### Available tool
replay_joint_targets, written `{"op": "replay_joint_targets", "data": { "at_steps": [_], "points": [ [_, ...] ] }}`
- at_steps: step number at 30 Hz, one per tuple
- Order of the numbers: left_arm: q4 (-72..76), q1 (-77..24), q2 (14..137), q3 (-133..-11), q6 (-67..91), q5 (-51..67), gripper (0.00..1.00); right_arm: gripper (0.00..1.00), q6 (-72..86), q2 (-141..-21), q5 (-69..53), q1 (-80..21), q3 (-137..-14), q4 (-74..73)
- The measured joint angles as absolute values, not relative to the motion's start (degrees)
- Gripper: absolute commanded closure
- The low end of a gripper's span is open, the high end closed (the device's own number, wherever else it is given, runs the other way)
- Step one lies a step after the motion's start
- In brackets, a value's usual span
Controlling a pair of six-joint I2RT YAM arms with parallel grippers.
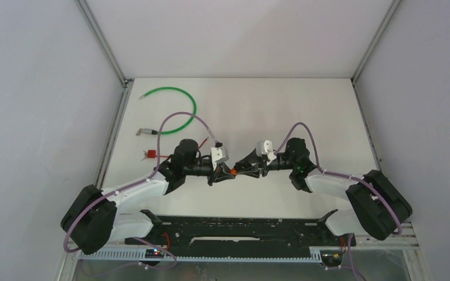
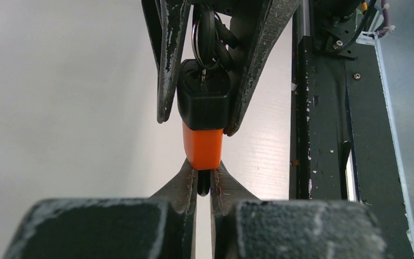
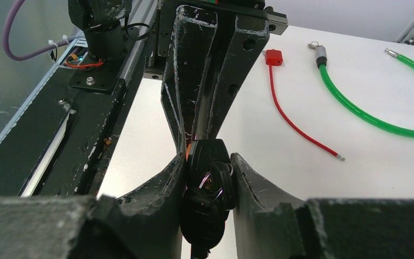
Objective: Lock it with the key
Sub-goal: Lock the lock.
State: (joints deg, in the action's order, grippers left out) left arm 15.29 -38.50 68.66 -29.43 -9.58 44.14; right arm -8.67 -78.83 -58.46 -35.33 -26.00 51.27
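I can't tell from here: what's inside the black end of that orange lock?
A key sits in the black end of the lock, with a ring through it. The key's blade is hidden inside the lock.

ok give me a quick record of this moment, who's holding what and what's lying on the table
left gripper: shut, pinching the thin dark piece sticking out of the orange end of the orange and black lock
right gripper: closed on the lock's black body
keys: black-headed keys on a metal ring, one apparently inserted in the black body
lock position: held between both grippers above the white table
loose on table: green coated cable and thin red cable, both apart from the grippers
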Motion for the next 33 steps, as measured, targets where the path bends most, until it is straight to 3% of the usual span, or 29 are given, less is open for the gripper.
{"op": "replay_joint_targets", "data": {
  "at_steps": [7, 12, 18, 26, 33],
  "points": [
    [16.7, -38.5, 68.6, -29.4, -9.5, 42.7, 1.0, 1.0, -6.6, -78.5, -56.9, -34.7, -25.3, 53.7],
    [22.2, -39.0, 68.5, -29.4, -8.4, 41.6, 1.0, 1.0, 4.2, -79.2, -56.2, -30.8, -20.9, 69.9],
    [31.4, -37.8, 68.3, -28.3, -3.9, 41.2, 0.88, 1.0, 13.0, -81.7, -55.7, -28.7, -20.5, 81.2],
    [36.7, -37.1, 68.1, -27.9, -1.4, 41.7, 0.68, 1.0, 15.3, -81.4, -55.4, -27.0, -19.8, 83.3],
    [39.7, -36.8, 67.3, -28.0, -0.8, 42.4, 0.62, 1.0, 16.2, -80.0, -54.4, -24.4, -17.3, 83.1]
  ]
}}
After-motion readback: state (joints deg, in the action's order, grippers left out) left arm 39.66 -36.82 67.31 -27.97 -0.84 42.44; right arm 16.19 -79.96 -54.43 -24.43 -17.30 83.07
